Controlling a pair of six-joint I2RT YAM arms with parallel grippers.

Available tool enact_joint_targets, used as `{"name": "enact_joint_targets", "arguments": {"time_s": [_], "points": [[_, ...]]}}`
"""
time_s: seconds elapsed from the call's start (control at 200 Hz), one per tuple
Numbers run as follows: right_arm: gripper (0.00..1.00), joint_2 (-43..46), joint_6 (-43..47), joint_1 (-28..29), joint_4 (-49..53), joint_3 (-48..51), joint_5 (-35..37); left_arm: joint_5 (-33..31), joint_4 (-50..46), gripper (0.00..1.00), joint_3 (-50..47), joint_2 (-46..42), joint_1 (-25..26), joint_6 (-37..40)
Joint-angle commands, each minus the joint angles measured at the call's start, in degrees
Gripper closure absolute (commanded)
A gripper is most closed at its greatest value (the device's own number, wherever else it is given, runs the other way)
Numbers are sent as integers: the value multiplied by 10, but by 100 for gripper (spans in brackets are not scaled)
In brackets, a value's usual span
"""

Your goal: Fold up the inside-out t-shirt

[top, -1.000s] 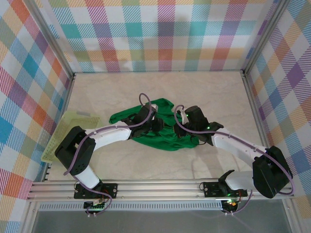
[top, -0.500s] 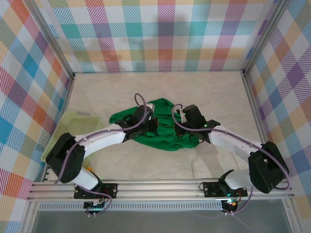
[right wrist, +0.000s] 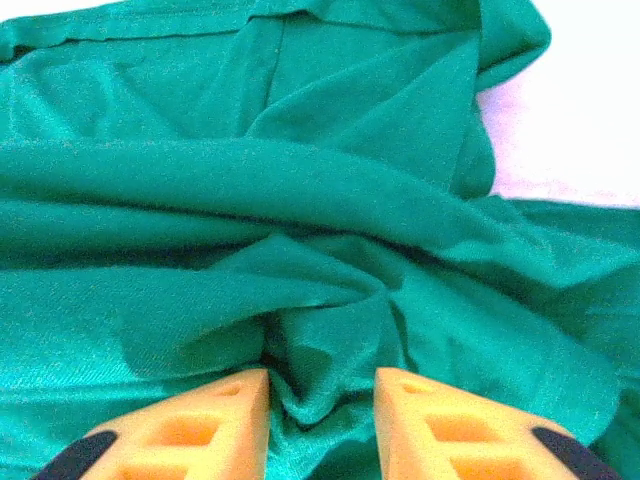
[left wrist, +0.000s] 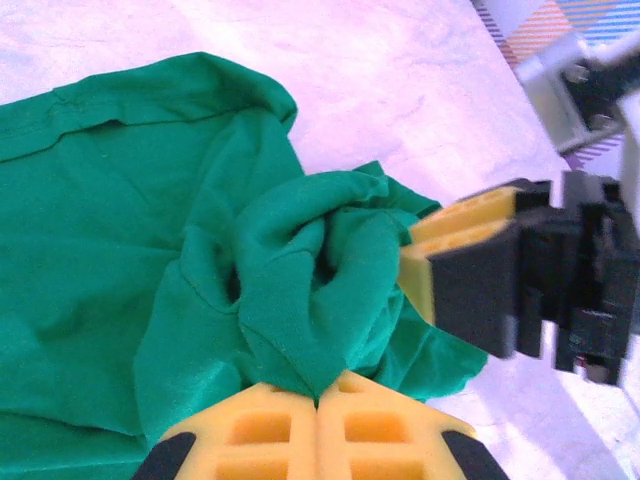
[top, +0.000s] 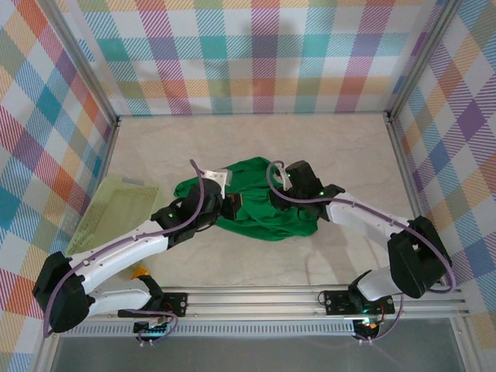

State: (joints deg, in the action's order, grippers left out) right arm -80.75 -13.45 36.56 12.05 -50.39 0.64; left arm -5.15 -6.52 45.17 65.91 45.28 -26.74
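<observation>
My left gripper [left wrist: 320, 390] pinches a fold of the green t-shirt [left wrist: 110, 230], and my right gripper [right wrist: 320, 378] stands partly apart around bunched cloth.

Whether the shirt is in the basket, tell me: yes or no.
No: the shirt lies crumpled on the table, beside the basket, not in it.
</observation>
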Motion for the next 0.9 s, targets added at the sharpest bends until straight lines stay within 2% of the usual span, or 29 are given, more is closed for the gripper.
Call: {"name": "enact_joint_targets", "arguments": {"time_s": [0.0,0.125,0.27,0.465,0.755,0.895], "points": [[56,50,32,11,-11,19,-23,11,6,100,-11,4,-8,1],[49,77,50,22,-13,25,-30,30,18,100,-10,9,-8,7],[34,59,80,53,-28,14,-13,43,25,100,-9,9,-8,9],[25,24,92,74,-45,-20,34,52,27,100,-9,5,-9,10],[26,0,81,76,-65,-42,75,71,40,100,-10,9,-8,11],[40,12,75,77,-78,-29,148,66,39,100,-8,4,-8,14]]}}
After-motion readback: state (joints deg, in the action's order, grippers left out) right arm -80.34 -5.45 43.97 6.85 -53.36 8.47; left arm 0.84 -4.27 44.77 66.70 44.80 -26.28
